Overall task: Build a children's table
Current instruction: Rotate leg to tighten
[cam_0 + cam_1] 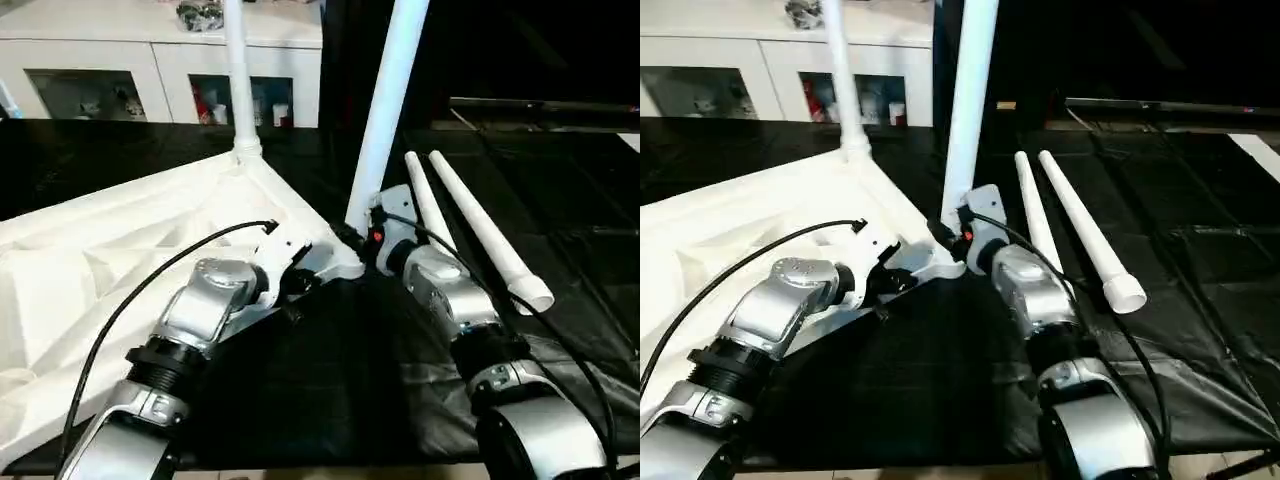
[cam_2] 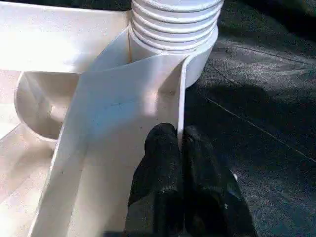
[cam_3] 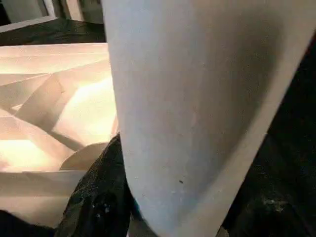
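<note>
The white table top (image 1: pixel 120 250) lies upside down, ribs up, on the left. One leg (image 1: pixel 238 80) stands upright in its far corner socket. A second leg (image 1: pixel 388 110) rises at a slant from the near right corner socket (image 2: pixel 200 64), its ribbed end (image 2: pixel 175 24) sitting in it. My right gripper (image 1: pixel 360 238) is shut on this leg (image 3: pixel 187 108) just above the socket, one black finger (image 3: pixel 98 197) showing beside it. My left gripper (image 2: pixel 180 163) is shut on the top's thin rim wall (image 2: pixel 180 98) close to that corner. Two loose legs (image 1: pixel 480 235) lie to the right.
A black cloth (image 1: pixel 330 380) covers the work surface. A white cabinet with glass doors (image 1: pixel 160 70) stands along the back. Black cables (image 1: pixel 130 300) run along both silver forearms. The cloth's front edge lies near my arms' bases.
</note>
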